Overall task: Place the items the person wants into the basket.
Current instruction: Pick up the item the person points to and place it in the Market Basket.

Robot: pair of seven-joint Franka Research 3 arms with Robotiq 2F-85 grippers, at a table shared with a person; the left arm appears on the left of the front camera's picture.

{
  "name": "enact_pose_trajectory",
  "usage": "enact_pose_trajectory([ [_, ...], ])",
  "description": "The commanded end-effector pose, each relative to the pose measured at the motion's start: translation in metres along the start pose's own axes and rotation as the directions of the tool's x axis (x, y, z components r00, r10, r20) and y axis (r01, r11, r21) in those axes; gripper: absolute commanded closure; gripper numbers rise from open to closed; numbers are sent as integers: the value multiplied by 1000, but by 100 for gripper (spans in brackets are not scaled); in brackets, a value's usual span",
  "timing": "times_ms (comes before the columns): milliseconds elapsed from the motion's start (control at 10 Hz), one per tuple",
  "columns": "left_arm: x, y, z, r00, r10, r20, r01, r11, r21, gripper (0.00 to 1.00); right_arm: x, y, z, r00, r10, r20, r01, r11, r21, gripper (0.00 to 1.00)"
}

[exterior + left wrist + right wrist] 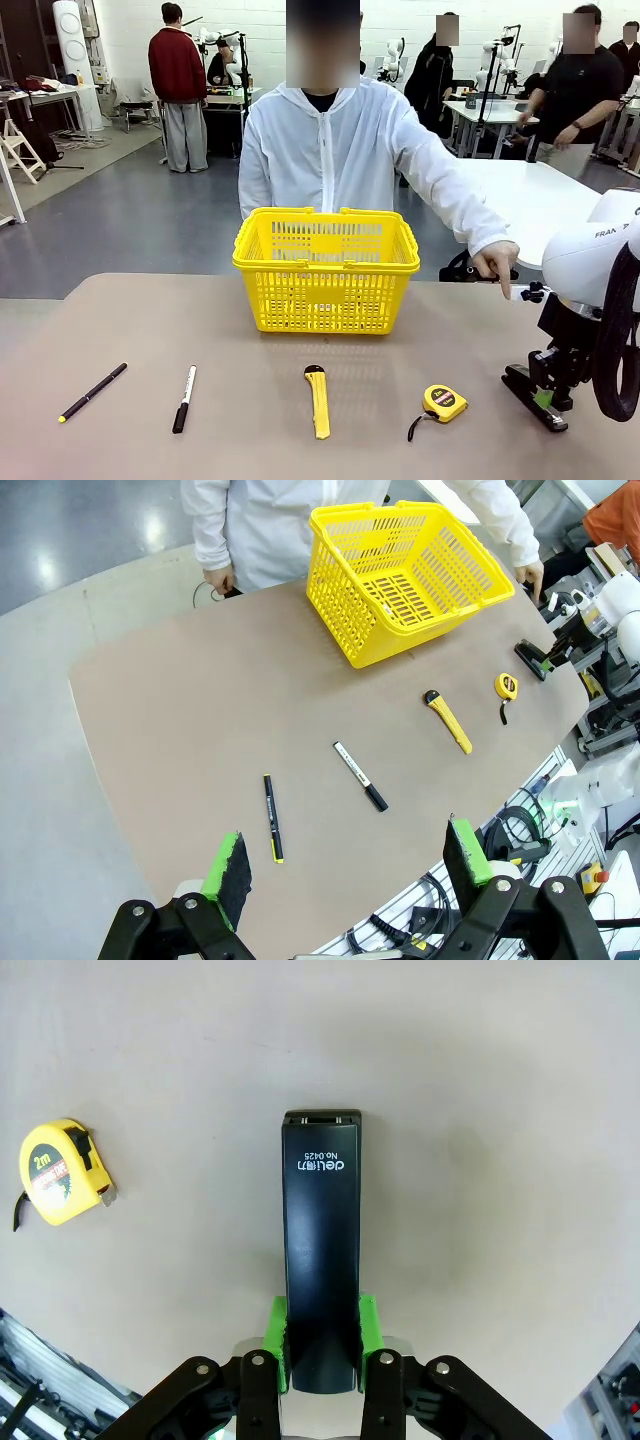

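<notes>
Down on the bench (200,340), my right hand (322,1345) clamps the black tool (321,1220) endwise, with the basket (325,290) well to its left.

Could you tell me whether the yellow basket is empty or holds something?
Empty: looking into the basket from the left wrist, its lattice floor lies bare.

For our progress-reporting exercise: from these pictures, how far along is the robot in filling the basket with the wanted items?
Done: nothing; the yellow basket looks empty. In hand: the right gripper is shut on the small black object, low at the table. Left: carrying it to the basket; the pen and the utility knife lie untouched on the table, and the left gripper is open.
</notes>
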State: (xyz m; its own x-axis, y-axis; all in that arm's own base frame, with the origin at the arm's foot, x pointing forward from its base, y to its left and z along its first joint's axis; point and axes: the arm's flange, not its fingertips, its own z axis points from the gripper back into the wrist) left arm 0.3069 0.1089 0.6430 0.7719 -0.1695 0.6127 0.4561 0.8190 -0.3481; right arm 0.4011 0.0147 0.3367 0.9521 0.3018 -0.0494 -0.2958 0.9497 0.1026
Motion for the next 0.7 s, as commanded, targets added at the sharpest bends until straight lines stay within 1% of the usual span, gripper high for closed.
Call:
enact_pose_trajectory([
  [0,0,0,1,1000,-3,1,3,1000,-8,0,-6,8,25,1000,-4,-7,4,1000,-3,100],
  [100,0,0,1,1000,-3,1,3,1000,-8,0,-13,27,76,998,49,35,-49,999,5,76],
  [200,0,0,1,1000,-3,1,3,1000,-8,0,-17,44,124,990,110,86,-112,994,20,76],
  [300,0,0,1,1000,-3,1,3,1000,-8,0,-13,54,169,983,130,129,-131,991,0,76],
  [400,0,0,1,1000,-3,1,3,1000,-8,0,-5,64,212,978,146,152,-147,989,-3,76],
  [500,0,0,1,1000,-3,1,3,1000,-8,0,6,78,249,970,180,165,-180,984,-11,76],
  [600,0,0,1,1000,-3,1,3,1000,-8,0,13,90,272,964,196,177,-194,981,-32,76],
])
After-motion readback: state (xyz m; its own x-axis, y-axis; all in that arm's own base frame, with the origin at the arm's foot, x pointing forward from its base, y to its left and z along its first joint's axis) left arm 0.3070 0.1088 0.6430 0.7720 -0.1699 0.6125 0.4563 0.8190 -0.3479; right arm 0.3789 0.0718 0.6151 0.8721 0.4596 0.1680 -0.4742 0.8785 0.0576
